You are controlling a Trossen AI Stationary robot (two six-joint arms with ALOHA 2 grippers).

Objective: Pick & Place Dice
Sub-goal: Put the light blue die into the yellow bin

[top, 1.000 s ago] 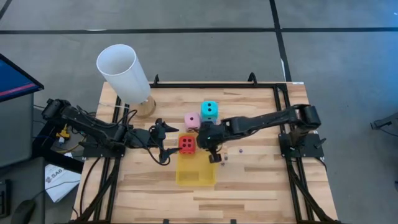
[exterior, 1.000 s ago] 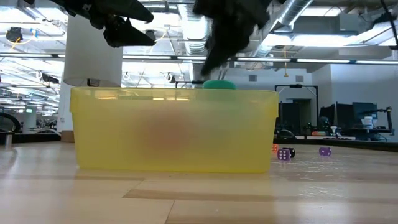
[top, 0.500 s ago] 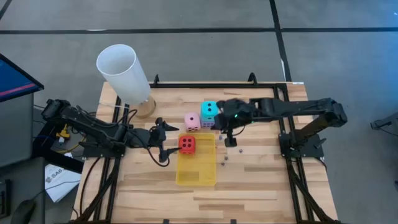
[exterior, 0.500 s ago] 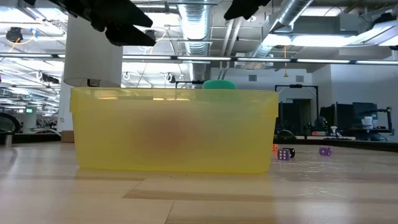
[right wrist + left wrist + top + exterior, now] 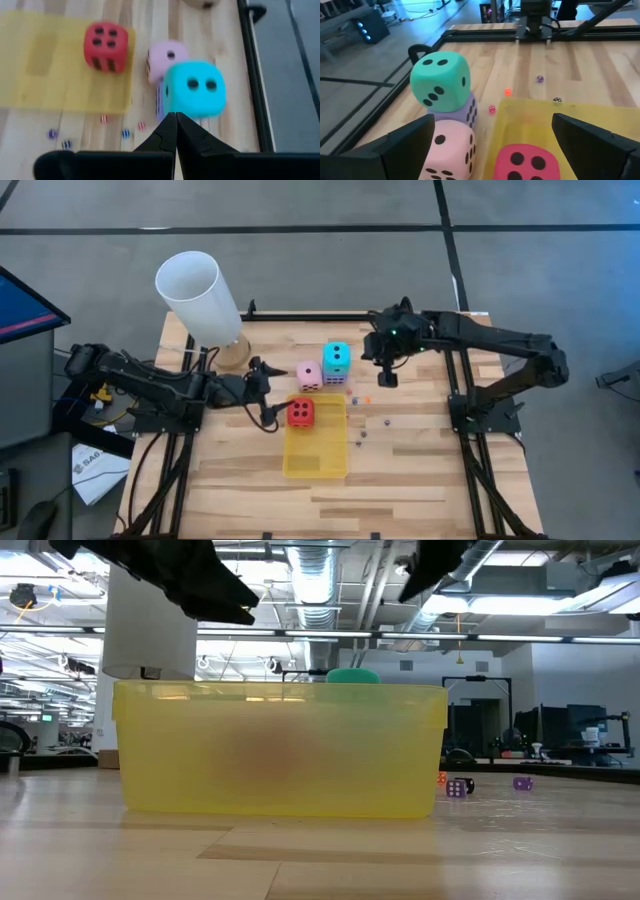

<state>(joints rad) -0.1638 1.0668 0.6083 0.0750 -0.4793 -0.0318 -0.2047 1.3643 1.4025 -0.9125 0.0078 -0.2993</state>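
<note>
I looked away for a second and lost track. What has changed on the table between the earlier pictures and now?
The right end effector, shut and empty, has swung from beside the yellow tray back towards the table's far right, past the cyan die. The left end effector stayed open by the red die, edging slightly towards the table's far side. The red die in the tray, the cyan and pink die, and the tiny dice have not moved.

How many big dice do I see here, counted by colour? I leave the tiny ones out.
red die: 1
cyan die: 1
pink die: 1
purple die: 1, under the cyan die
Total: 4
</note>
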